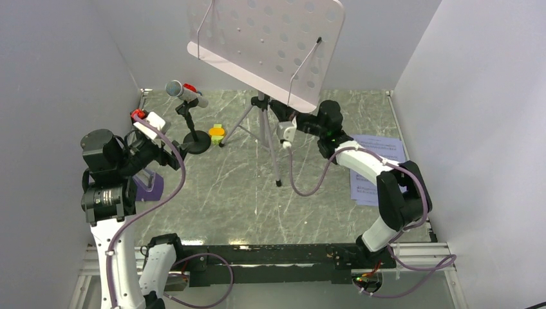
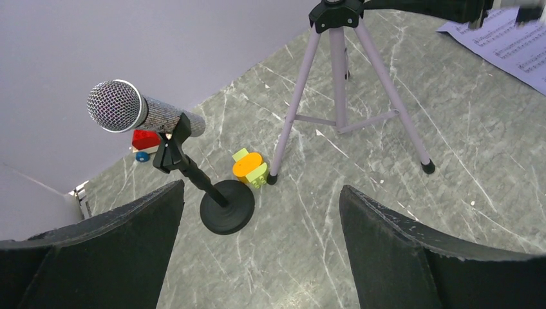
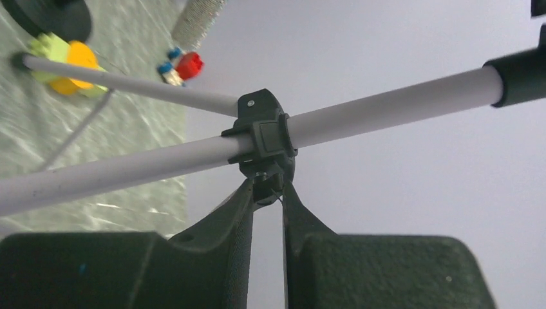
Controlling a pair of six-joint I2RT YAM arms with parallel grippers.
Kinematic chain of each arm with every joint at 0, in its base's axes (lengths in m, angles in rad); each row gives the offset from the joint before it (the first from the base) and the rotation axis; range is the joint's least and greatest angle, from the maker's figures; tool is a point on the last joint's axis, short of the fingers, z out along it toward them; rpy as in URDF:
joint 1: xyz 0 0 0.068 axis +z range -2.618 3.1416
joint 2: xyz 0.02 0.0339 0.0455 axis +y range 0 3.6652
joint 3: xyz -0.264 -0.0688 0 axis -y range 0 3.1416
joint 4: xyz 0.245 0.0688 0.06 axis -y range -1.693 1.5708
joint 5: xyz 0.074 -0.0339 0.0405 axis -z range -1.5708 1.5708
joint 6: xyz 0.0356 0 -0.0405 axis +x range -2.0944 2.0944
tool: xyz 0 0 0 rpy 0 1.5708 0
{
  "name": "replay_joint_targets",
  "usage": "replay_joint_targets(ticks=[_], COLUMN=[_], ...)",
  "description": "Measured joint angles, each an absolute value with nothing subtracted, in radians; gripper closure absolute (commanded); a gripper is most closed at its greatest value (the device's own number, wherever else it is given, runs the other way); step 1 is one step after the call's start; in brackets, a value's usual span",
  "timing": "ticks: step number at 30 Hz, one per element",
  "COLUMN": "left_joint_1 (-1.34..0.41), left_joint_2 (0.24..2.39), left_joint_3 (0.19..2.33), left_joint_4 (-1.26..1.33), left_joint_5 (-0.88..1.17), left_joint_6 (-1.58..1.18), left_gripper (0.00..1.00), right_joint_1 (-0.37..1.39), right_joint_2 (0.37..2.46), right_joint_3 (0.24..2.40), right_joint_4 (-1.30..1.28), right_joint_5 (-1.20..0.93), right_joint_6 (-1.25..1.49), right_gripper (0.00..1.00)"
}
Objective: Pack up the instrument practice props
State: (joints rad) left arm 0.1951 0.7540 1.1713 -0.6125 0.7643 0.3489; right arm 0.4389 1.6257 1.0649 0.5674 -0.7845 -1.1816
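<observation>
- Overhead, I get bright, even, diffuse light; the white walls [image 1: 58,64] wash out pale, and shadows on the marbled table [image 1: 225,193] are faint and soft.
- The music stand [image 1: 267,45] looms oversized and skewed near the top edge.
- Left wrist: the microphone [image 2: 138,114] reads sharp; the left gripper [image 2: 261,193] fingers are black, detail-less masses.
- Right wrist: the stand's hub is crisp, while the block [image 3: 64,61] behind it blurs.

Two arms, one gaping, one clamped.
The left arm [image 1: 109,187] is folded high at the left side, and the left gripper [image 2: 261,193] tilts downward with its fingers spread wide around nothing. The right arm [image 1: 386,187] reaches forward and inward, and the right gripper [image 3: 267,190] is nearly closed, pinching the black collar of the music stand [image 3: 264,132].
</observation>
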Motion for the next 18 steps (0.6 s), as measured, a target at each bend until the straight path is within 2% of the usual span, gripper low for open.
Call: replay_joint_targets(ticks=[9,11,13,15,18], left_joint_1=[0.196,0.196,0.196,0.196,0.197], left_joint_2=[0.72,0.714,0.709,0.708,0.708], left_joint_3=[1.148,1.142,1.135,1.131,1.125], left_joint_4=[-0.603,-0.599,-0.597,-0.595,-0.588], left_joint_5=[0.767,0.768,0.768,0.77,0.772], left_joint_6=[0.349,0.349,0.349,0.348,0.348], left_gripper=[0.06,0.06,0.06,0.06,0.06], right_joint_1=[0.471,0.471,0.474,0.475,0.466], right_joint_2=[1.64,1.64,1.64,1.639,1.635], right_joint_3=[0.81,0.806,0.805,0.796,0.762], right_joint_4=[0.999,0.999,0.993,0.981,0.921], right_joint_5=[-0.673,-0.662,-0.655,-0.642,-0.606], right_joint_6=[-1.565,-1.605,-1.631,-1.646,-1.628], right_gripper=[0.99,0.75,0.58,0.48,0.44])
